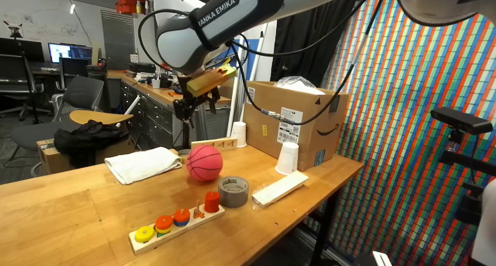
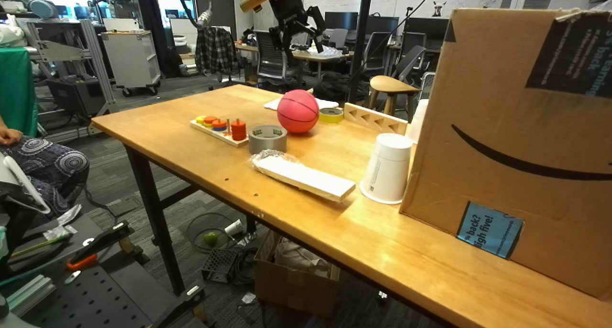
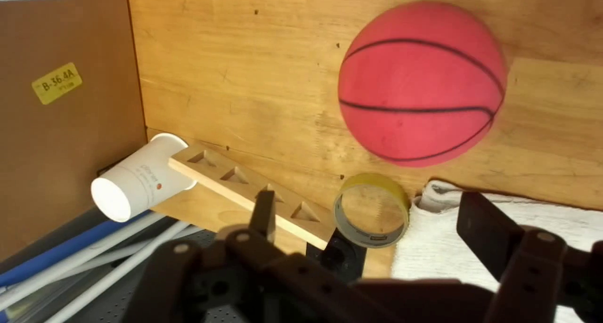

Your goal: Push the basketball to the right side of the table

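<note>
The pink basketball (image 1: pixel 204 163) with dark seams rests on the wooden table (image 1: pixel 62 215). It also shows in an exterior view (image 2: pixel 298 111) and in the wrist view (image 3: pixel 421 83). My black gripper (image 1: pixel 201 114) hangs in the air above the table's far edge, higher than the ball and apart from it. It also shows above the ball in an exterior view (image 2: pixel 304 54). In the wrist view the gripper's two fingers (image 3: pixel 367 205) are wide apart with nothing between them. There the ball lies beyond the fingertips, toward the top right.
Near the ball are a grey tape roll (image 1: pixel 233 191), a yellow tape roll (image 3: pixel 371 210), a white cloth (image 1: pixel 143 165) and a notched wooden strip (image 2: pixel 375 119). A ring-stacking toy (image 1: pixel 176 229), wrapped plank (image 1: pixel 279 188), paper cups (image 1: pixel 287 158) and a large cardboard box (image 1: pixel 286 118) also stand here.
</note>
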Robot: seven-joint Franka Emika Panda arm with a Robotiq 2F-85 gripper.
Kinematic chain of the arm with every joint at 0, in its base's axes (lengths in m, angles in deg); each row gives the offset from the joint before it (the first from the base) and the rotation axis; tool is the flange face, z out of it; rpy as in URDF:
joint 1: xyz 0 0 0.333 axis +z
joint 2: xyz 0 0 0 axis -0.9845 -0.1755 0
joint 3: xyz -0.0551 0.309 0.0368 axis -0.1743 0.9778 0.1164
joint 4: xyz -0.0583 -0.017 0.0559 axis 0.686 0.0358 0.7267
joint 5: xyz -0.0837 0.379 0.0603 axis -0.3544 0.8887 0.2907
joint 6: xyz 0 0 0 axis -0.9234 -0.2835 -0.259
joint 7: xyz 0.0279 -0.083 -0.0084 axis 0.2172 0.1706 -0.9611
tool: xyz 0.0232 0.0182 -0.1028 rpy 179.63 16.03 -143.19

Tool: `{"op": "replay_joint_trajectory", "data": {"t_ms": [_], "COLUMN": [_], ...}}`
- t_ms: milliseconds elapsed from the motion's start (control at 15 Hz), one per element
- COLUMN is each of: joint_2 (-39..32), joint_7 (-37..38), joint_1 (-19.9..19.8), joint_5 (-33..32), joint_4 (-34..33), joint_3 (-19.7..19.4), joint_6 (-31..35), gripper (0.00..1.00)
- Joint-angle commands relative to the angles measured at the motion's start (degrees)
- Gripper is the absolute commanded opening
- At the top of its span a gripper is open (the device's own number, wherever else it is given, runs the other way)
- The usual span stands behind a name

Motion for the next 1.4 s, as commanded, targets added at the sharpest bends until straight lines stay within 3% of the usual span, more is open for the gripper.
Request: {"op": "replay_joint_trajectory", "data": {"t_ms": [0, 267, 600, 1333], "joint_2": [8.1, 13.3, 16.3, 16.2], "joint_7": [3.7, 3.8, 4.6, 3.4], "joint_1": [0.3, 2.1, 5.0, 6.4], "joint_5": [2.5, 10.8, 15.7, 18.7], "joint_4": [12.2, 21.8, 27.1, 27.8], "joint_3": [3.6, 10.2, 16.2, 20.0], "joint_6": [2.5, 5.6, 8.5, 10.5], "gripper": [1.00, 1.00, 1.00, 1.00]}}
